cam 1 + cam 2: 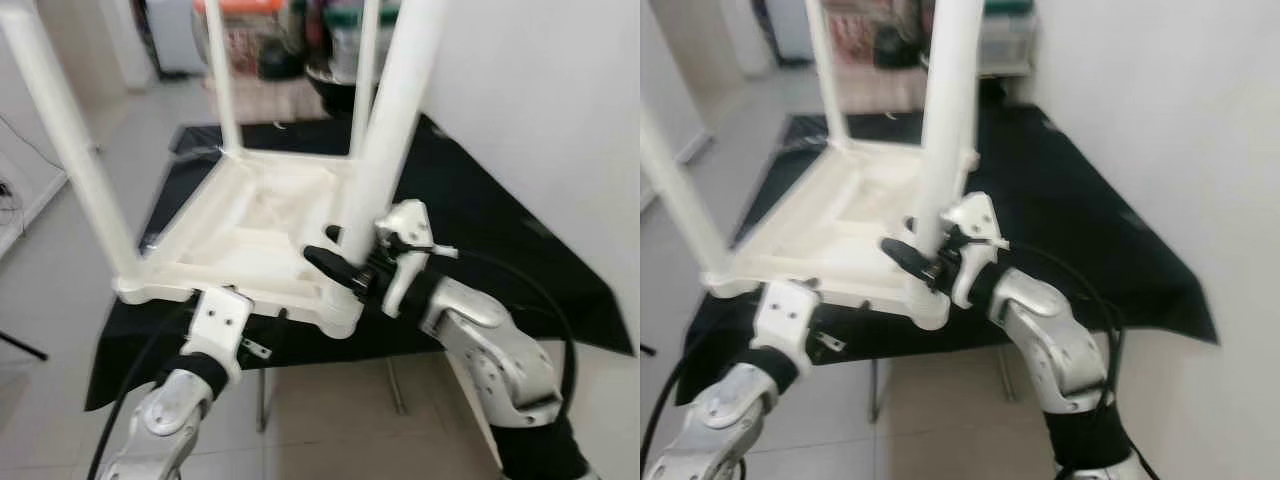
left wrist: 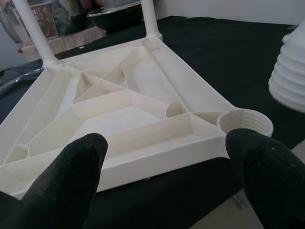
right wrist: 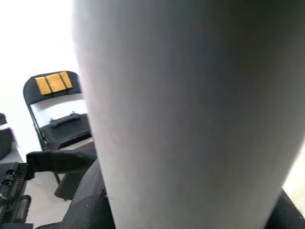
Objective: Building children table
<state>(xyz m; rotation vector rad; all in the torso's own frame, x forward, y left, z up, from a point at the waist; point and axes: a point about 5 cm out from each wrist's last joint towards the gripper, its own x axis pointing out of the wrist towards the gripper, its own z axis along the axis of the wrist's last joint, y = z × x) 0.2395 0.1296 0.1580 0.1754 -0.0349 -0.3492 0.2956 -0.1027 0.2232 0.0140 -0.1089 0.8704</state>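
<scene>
Head views look down on the upturned table [image 1: 250,225]; wrist views sit close against it.

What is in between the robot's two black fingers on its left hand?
In the left wrist view, the left gripper is open, and the near edge of the upside-down white table top lies between its fingers, with black cloth below.

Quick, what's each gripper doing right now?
Left gripper: open, at the tabletop edge, holding nothing.
Right gripper: shut on the table leg near its socket.
</scene>
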